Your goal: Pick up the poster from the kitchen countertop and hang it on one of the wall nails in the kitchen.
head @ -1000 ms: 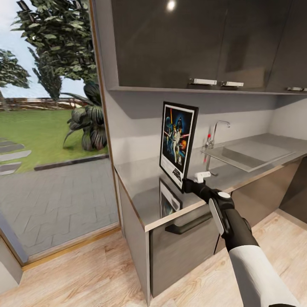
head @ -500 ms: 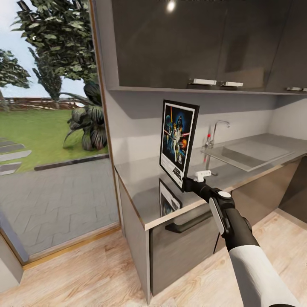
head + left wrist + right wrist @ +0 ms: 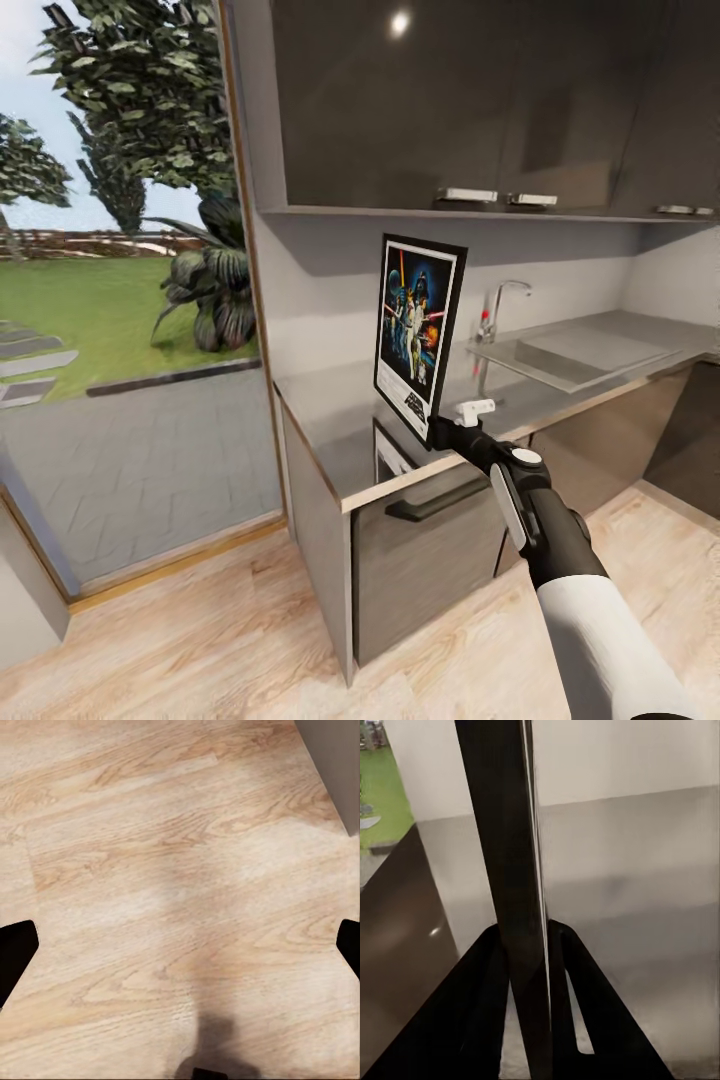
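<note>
Standing upright above the kitchen countertop (image 3: 560, 395), the poster (image 3: 418, 333) is held clear of the metal surface, its lower right corner pinched by the right gripper (image 3: 441, 432). Its print faces outward toward the window side, and a faint reflection of it lies on the worktop directly beneath. In the right wrist view the frame (image 3: 506, 892) appears edge-on as a dark vertical bar, and the two dark fingers (image 3: 484, 1020) press against it from either side, so the pincer is clamped narrowly on the poster's edge. The right arm (image 3: 560, 540) reaches from the lower right up to that corner, a small white part sticking out just beside the wrist.

Relative to the poster, the sink (image 3: 570, 355) with its chrome tap (image 3: 497, 305) sits further along the countertop, away from the window. Glossy black wall cupboards (image 3: 450, 100) hang above it, and plain light-grey wall runs behind it. On the poster's other side, the tall window (image 3: 120, 280) shows lawn, trees and paving.

The left wrist view looks down on pale wood plank floor (image 3: 180, 885); the left gripper's (image 3: 180, 960) dark fingertips (image 3: 16, 949) sit at opposite edges of that picture, spread wide with nothing between them.
</note>
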